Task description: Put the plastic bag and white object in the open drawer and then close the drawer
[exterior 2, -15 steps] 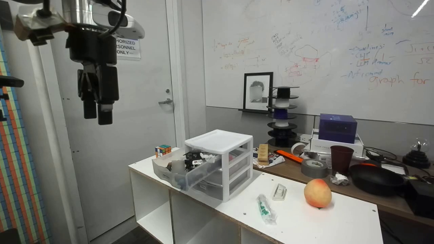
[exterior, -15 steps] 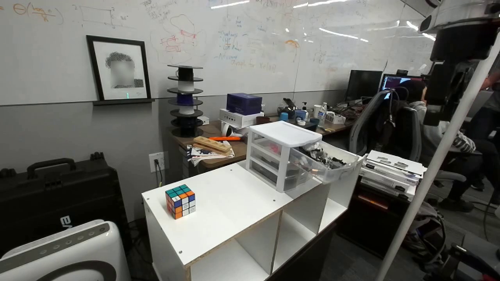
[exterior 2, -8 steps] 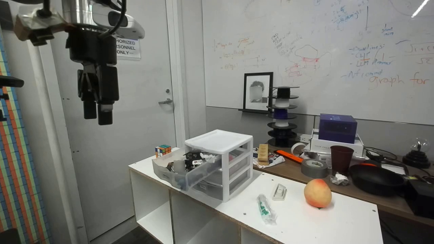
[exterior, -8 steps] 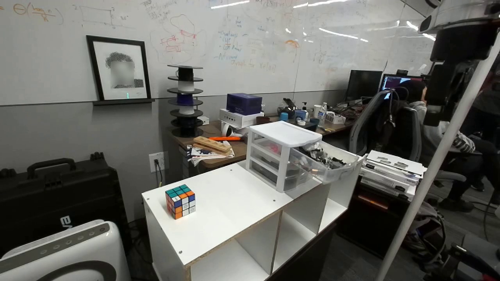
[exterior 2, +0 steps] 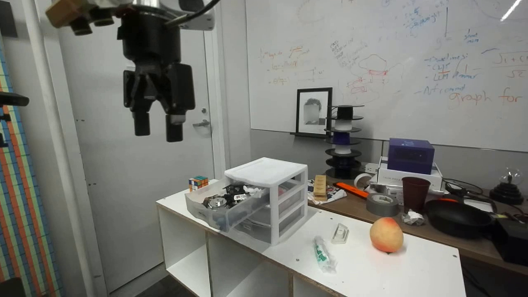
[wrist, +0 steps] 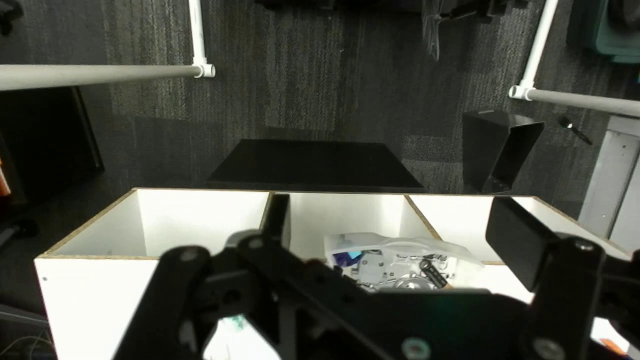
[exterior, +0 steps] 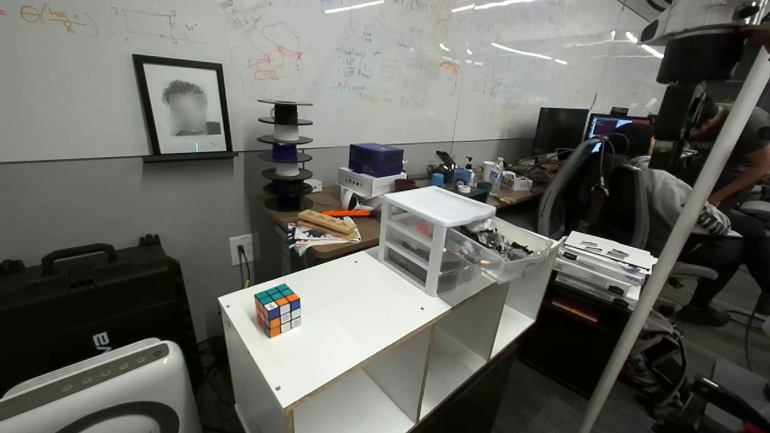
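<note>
The end effector point(exterior 2: 158, 127) is suspended well above the shelf cabinet point(exterior 2: 412, 272), with its 2 fingers point(wrist: 520, 242) pointing down. The fingers are spread wide. In the wrist view, the drawer point(exterior 2: 247, 209) is located below the end effector, in line with the space between the 2 fingers, and is partly covered by the end effector body.

The drawer is the uppermost of 3 in the white drawer unit point(exterior 2: 266, 171). It is pulled out and contains mixed black, grey and metallic parts point(exterior 2: 234, 190). The drawer unit rests on the shelf cabinet.

In an exterior view, the plastic bag point(exterior 2: 324, 256), clear with green print, lies on the shelf cabinet to the right of the drawer unit. The white object point(exterior 2: 340, 234) lies near the plastic bag, on its far side. A yellow and red fruit point(exterior 2: 386, 235) is positioned farther right. In both exterior views, a puzzle cube point(exterior: 278, 310) stands on the shelf cabinet, left of the drawer unit.

Beyond the shelf cabinet, a brown tabletop point(exterior 2: 350, 208) carries a roll of grey tape point(exterior 2: 382, 205), a dark red cup point(exterior 2: 415, 194), a black pan point(exterior 2: 458, 218) and a purple box point(exterior 2: 411, 156).
</note>
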### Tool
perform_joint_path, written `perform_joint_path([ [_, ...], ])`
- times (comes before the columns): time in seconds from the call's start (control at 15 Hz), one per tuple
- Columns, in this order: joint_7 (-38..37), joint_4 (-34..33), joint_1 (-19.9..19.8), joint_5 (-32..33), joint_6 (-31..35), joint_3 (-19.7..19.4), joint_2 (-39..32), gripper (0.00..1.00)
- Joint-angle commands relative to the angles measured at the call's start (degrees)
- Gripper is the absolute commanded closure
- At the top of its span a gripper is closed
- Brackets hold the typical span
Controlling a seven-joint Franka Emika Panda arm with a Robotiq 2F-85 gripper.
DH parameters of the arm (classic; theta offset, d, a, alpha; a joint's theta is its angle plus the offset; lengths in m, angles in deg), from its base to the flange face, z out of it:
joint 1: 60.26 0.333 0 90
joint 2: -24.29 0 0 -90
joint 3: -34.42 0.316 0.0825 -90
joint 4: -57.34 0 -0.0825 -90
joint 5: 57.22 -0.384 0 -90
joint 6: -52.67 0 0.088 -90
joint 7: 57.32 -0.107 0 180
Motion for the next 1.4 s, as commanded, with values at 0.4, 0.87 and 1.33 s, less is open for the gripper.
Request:
perform_joint_path([
  [0.4, 14.19, -18.65, -4.76, 3.54, 4.64, -6.16, -23.93, 0.0],
  [0.87, 21.01, -32.55, -9.13, 9.61, 12.01, -4.94, -43.34, 0.0],
  [1.33, 20.99, -40.95, -11.61, 7.49, 23.23, -0.07, -57.34, 0.0],
])
